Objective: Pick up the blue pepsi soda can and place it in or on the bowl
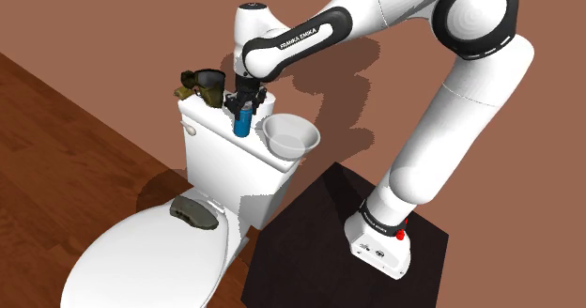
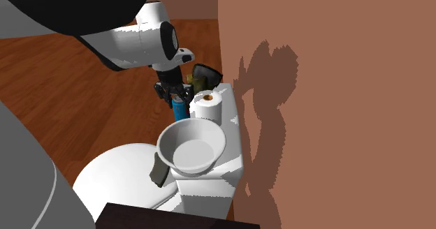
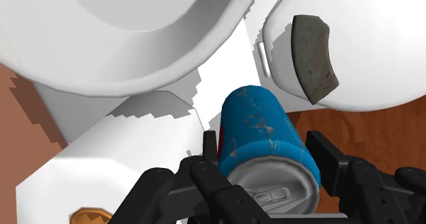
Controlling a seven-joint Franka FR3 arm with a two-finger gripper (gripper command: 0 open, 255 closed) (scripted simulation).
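Covered and cropped parts at the toilet tank

The top of the blue can (image 1: 243, 126) is covered by the gripper (image 1: 246, 104) clasped round it. In the wrist view the bowl (image 3: 136, 72), paper roll (image 3: 102, 154) and toilet lid (image 3: 368, 52) are cropped by the edges. The dark object (image 1: 202, 83) at the tank's (image 1: 216, 151) end away from the bowl cannot be identified.

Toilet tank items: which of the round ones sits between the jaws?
The blue soda can, which the jaws clasp from both sides. The white bowl and the toilet paper roll stand free beside it on the toilet tank.
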